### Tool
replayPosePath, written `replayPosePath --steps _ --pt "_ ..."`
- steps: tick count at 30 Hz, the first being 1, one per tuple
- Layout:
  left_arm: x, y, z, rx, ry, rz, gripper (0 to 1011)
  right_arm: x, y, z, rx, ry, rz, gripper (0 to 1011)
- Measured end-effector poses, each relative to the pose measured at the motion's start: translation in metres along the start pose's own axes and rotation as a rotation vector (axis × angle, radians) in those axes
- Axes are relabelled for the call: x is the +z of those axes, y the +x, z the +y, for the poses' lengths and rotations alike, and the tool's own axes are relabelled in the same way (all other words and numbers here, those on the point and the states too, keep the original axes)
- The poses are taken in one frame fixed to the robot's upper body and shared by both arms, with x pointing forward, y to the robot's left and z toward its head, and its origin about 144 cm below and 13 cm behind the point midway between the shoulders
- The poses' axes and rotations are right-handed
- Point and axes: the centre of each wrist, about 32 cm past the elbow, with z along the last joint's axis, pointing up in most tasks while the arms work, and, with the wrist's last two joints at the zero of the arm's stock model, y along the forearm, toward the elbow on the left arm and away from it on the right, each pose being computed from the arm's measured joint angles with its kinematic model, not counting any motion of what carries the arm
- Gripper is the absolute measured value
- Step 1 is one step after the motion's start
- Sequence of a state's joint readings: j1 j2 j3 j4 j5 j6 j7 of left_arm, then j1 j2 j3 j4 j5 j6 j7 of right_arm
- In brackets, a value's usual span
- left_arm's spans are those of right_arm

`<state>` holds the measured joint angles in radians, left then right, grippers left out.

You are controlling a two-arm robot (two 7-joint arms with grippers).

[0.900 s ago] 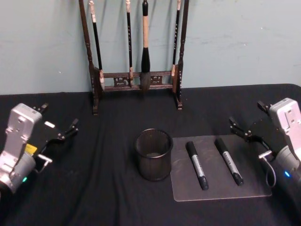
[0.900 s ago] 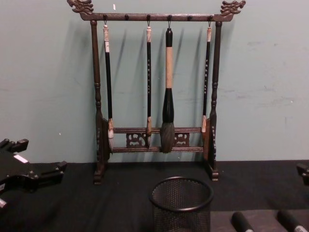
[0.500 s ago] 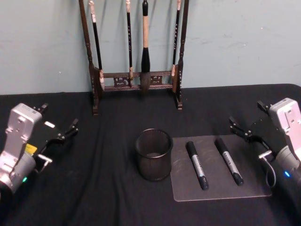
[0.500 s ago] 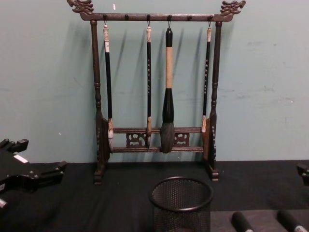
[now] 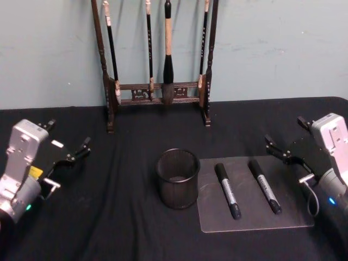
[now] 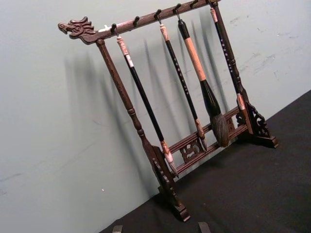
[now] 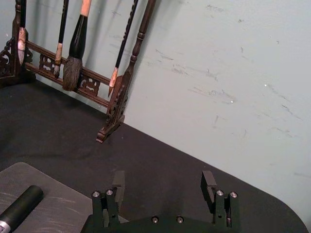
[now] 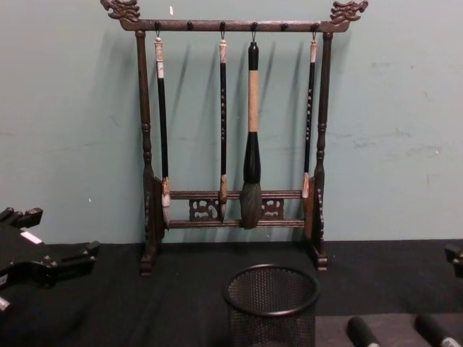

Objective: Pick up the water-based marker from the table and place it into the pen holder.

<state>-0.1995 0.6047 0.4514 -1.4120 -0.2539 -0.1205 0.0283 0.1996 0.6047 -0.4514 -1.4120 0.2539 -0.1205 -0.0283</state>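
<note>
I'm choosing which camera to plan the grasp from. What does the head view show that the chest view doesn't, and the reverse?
Head view alone: the whole length of the left marker and right marker, side by side on the grey mat, right of the pen holder. Chest view alone: the brush rack's carved top bar. Both: pen holder, hanging brushes and left gripper, jaws open.

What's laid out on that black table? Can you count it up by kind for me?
Markers: 2
Pen holder: 1
Brush rack: 1
Hanging brushes: 4
Grey mat: 1
Total: 9
</note>
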Motion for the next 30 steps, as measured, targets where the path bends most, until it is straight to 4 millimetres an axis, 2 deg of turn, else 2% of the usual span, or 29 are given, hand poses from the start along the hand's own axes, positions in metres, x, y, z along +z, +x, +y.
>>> replayPosePath --steps 30 --pt "0.0 0.0001 0.0 0.0 0.0 0.0 1009 0.0 0.0 0.0 0.0 0.0 0.0 1002"
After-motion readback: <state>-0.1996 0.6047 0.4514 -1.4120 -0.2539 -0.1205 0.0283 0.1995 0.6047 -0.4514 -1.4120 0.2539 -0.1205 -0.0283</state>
